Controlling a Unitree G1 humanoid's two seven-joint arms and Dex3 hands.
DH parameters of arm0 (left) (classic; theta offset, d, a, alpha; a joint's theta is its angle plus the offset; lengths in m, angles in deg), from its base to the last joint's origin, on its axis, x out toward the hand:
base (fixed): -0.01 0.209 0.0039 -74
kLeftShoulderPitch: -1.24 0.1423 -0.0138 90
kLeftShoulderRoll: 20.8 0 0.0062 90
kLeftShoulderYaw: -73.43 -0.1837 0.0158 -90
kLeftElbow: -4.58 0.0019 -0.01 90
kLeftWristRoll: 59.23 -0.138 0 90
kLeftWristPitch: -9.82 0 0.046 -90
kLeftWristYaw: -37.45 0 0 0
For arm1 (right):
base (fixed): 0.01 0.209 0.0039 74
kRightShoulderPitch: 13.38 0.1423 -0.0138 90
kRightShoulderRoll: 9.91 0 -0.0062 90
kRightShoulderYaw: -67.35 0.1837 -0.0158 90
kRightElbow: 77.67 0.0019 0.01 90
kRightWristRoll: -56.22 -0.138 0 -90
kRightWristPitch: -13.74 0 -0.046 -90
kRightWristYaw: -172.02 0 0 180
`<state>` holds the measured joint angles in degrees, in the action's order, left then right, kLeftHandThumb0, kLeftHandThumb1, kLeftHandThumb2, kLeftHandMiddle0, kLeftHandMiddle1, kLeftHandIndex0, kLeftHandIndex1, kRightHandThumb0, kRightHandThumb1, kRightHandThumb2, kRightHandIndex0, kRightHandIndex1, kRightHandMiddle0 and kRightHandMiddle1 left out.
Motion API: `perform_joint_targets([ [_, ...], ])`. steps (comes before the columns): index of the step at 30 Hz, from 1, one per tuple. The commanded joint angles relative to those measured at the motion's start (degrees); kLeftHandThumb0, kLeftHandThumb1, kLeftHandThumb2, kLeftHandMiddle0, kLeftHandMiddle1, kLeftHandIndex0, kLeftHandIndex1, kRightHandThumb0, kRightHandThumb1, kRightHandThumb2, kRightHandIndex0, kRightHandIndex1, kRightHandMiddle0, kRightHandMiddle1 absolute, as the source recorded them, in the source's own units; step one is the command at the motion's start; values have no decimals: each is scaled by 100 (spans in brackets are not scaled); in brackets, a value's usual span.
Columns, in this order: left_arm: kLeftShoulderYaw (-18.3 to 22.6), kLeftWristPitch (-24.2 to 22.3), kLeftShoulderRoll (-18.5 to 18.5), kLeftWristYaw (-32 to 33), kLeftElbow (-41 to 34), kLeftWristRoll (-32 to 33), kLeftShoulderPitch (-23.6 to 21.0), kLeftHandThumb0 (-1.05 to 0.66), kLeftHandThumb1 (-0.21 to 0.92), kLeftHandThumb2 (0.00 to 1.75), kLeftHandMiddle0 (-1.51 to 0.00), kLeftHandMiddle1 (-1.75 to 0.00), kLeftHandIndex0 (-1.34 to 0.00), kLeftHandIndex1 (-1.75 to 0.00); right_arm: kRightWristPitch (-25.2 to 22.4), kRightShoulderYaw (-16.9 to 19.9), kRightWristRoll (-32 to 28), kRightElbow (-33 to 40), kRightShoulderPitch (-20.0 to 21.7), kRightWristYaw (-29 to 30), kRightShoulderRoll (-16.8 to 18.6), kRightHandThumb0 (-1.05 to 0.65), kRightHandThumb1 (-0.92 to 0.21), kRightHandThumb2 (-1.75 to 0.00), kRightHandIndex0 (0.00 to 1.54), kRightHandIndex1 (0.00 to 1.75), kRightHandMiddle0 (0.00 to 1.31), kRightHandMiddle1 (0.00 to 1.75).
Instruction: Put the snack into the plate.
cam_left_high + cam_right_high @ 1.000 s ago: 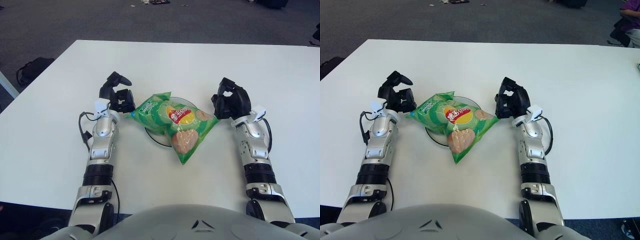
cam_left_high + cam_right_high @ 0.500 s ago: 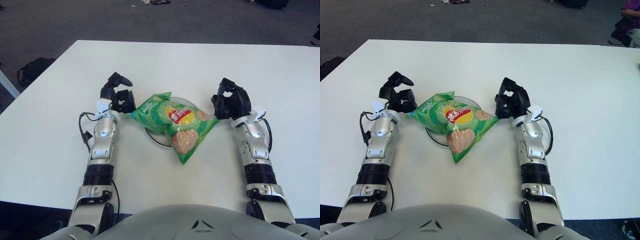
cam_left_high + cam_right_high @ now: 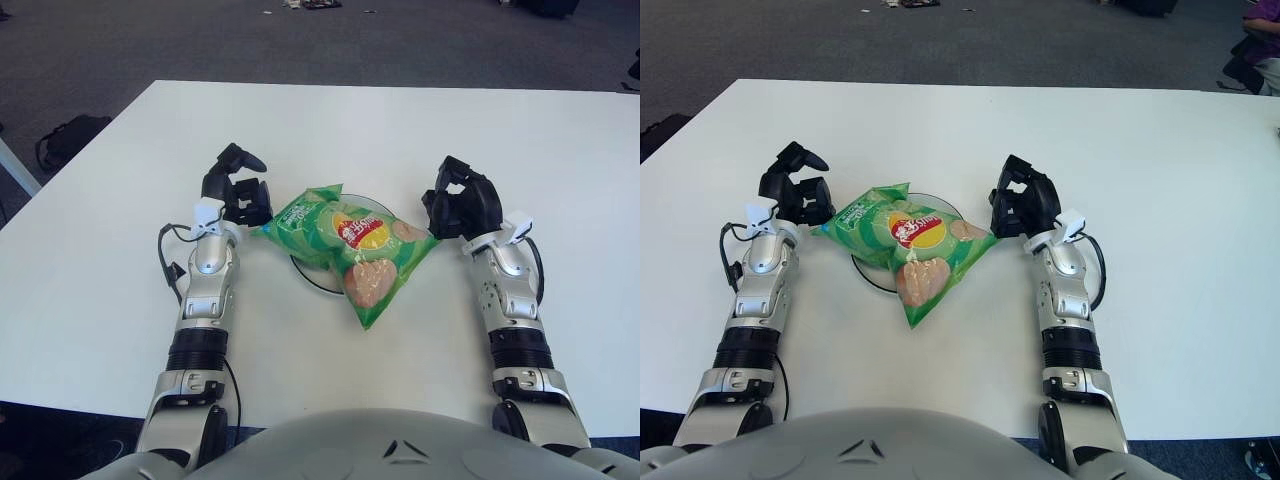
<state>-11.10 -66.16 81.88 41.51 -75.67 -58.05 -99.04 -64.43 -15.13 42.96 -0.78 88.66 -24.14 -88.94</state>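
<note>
A green snack bag (image 3: 350, 243) lies across a white plate (image 3: 306, 274) in the middle of the white table; only the plate's near-left and far-right rim shows under it. My left hand (image 3: 236, 190) rests just left of the bag's corner, fingers spread, holding nothing. My right hand (image 3: 458, 203) sits just right of the bag's right corner, fingers relaxed and apart from it. The same scene shows in the right eye view, with the bag (image 3: 910, 247) on the plate.
The white table (image 3: 330, 130) stretches far behind the plate. A dark bag (image 3: 62, 135) lies on the grey floor off the table's left edge. My body's grey shell fills the near bottom edge.
My left hand has shifted very slightly right and away. The bag, plate and right hand have not moved.
</note>
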Motion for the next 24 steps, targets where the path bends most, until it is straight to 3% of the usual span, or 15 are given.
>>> perform_joint_targets([
  [1, -81, 32, 250, 32, 542, -41, 927, -52, 22, 143, -140, -175, -69, -175, -83, 21, -110, -351, -643, 36, 243, -57, -12, -156, 140, 175, 79, 175],
  [24, -94, 35, 264, 99, 582, -126, 923, -53, 21, 145, -141, -175, -71, -175, -217, 10, -100, -277, -653, 76, 225, -57, -12, -156, 140, 175, 78, 175],
])
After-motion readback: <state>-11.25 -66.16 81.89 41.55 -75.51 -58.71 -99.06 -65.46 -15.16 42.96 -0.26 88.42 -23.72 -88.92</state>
